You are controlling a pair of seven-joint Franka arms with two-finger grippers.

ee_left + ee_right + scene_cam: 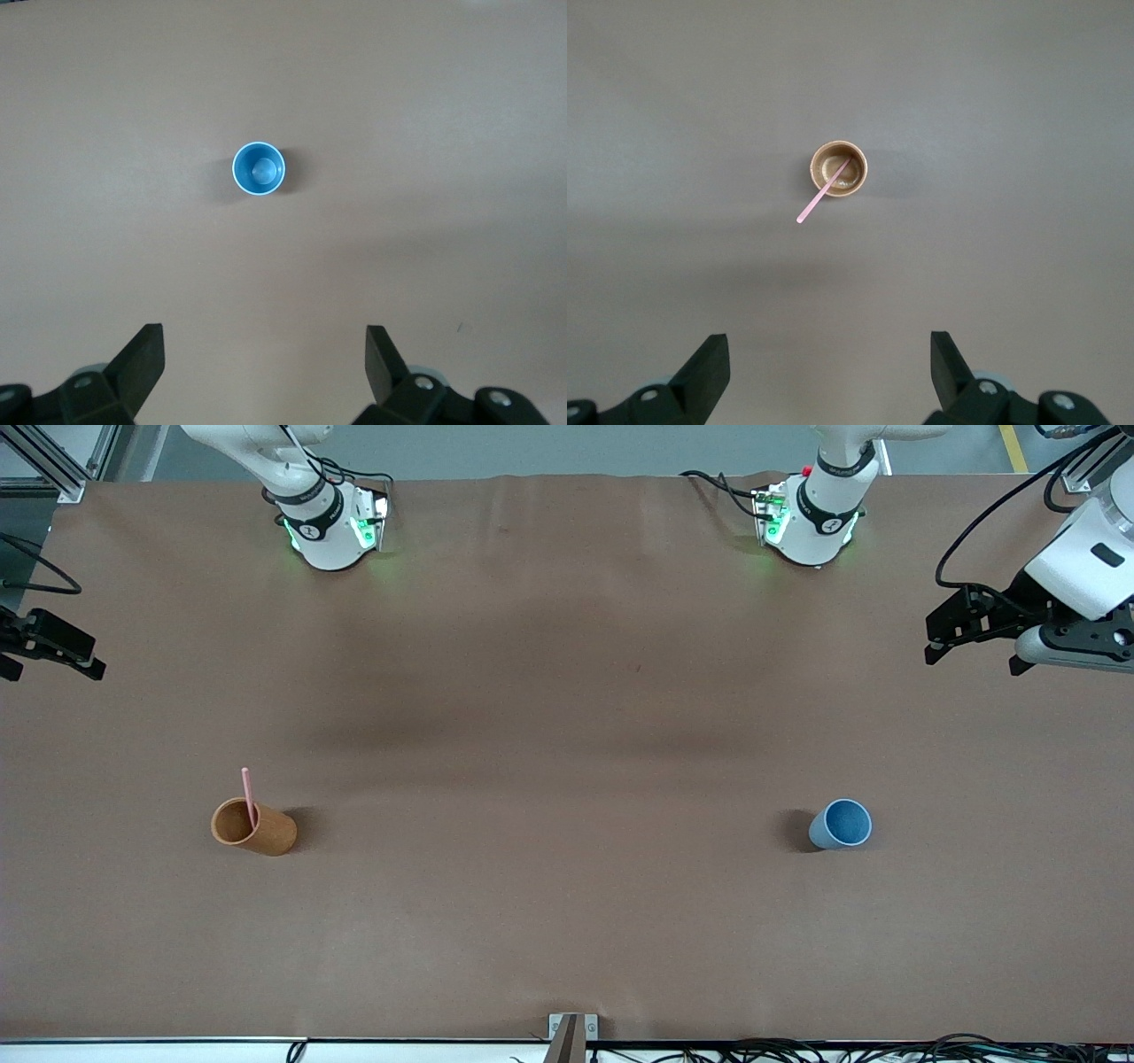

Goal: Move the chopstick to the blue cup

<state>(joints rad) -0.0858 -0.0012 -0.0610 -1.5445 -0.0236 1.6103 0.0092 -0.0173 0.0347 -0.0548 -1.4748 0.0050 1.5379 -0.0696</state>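
Observation:
The pale-pink chopstick (247, 790) stands leaning in the taller orange-brown cup (266, 834), toward the right arm's end of the table. Its upper end sticks out over the rim. The blue cup (841, 824) stands upright and holds nothing, toward the left arm's end. My left gripper (974, 657) hangs open high over the left arm's end, and the blue cup (259, 168) shows well below my left gripper (264, 336). My right gripper (49, 669) is open high over its own end. Far under my right gripper (829, 341) are the orange-brown cup (860, 160) and the chopstick (810, 209).
Brown cloth covers the table (567, 717). The two arm bases (332, 531) (811, 522) stand along the edge farthest from the front camera. A small metal bracket (571, 1032) and cables sit at the nearest edge.

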